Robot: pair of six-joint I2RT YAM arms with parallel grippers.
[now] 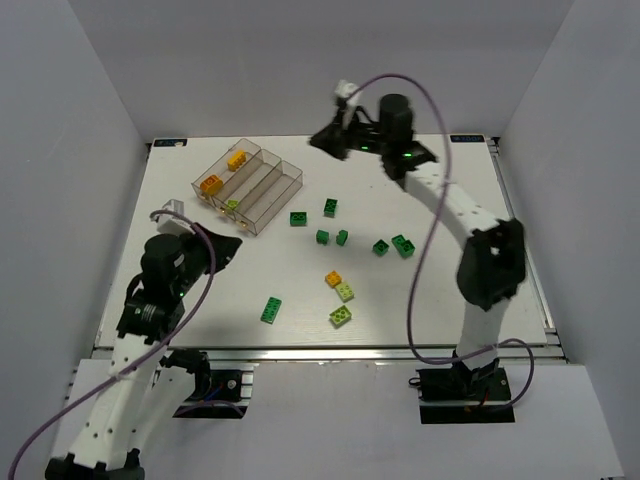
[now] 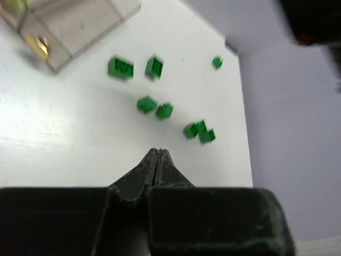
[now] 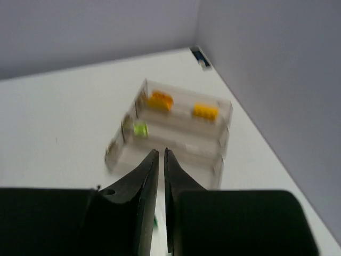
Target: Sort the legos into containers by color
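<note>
The containers [image 1: 262, 186] are a clear tray at the back left, holding two orange legos [image 1: 211, 184] [image 1: 237, 158] and a lime one [image 1: 232, 204]. Dark green legos [image 1: 298, 218] [image 1: 403, 245] lie scattered mid-table, with one [image 1: 271, 310] nearer the front. An orange brick [image 1: 334, 279] and two lime bricks [image 1: 345, 291] [image 1: 340, 316] sit near the centre front. My left gripper [image 2: 158, 152] is shut and empty, high beside the tray's near end. My right gripper [image 3: 161, 153] hangs high to the right of the tray [image 3: 224, 128], empty, its jaws drawn to a thin slit.
White walls close in the table at the back and both sides. The left wrist view shows several dark green bricks [image 2: 146, 104] ahead and the tray corner [image 2: 69, 26] at upper left. The right arm's cable [image 1: 425, 230] loops over the right side.
</note>
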